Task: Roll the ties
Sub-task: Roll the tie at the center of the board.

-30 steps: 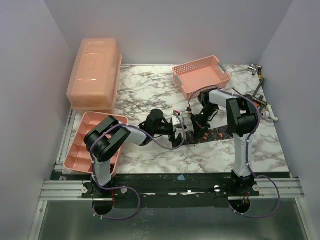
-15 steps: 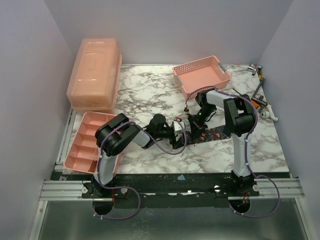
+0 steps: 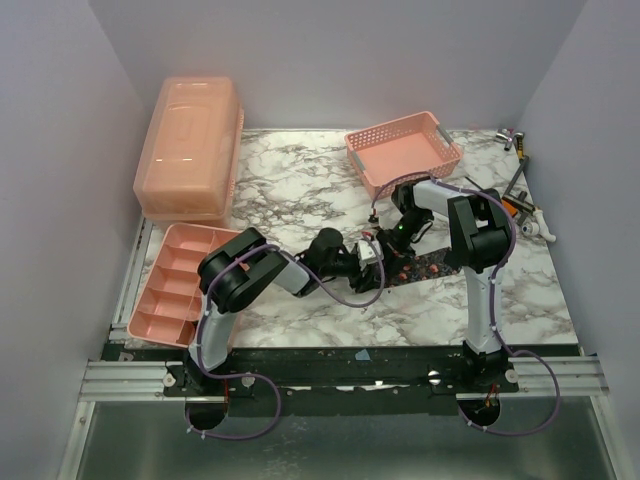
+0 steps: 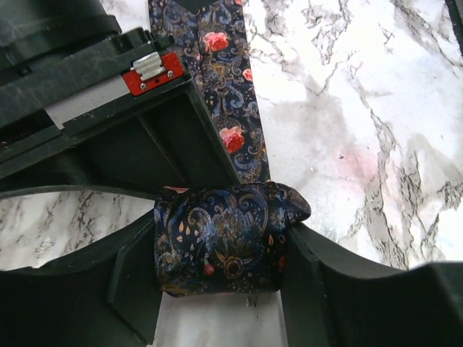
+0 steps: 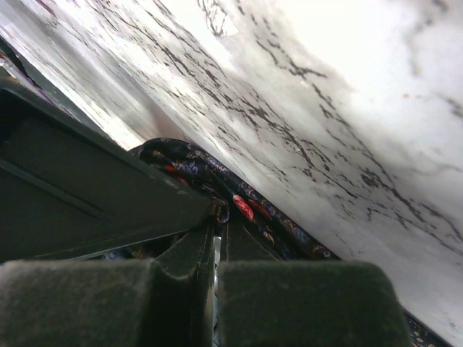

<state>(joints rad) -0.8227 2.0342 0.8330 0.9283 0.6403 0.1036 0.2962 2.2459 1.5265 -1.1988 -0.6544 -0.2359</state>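
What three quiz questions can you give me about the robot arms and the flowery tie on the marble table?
1. True or false: the tie is rolled up all the way.
2. What sits between the jaws of the left arm? A) the tie's rolled end B) a purple cable C) nothing
3. Fill the gap: the mesh basket at the back of the table is ____.
Key: 1 false, a flat strip leads away from the roll. 2 A. 3 pink.
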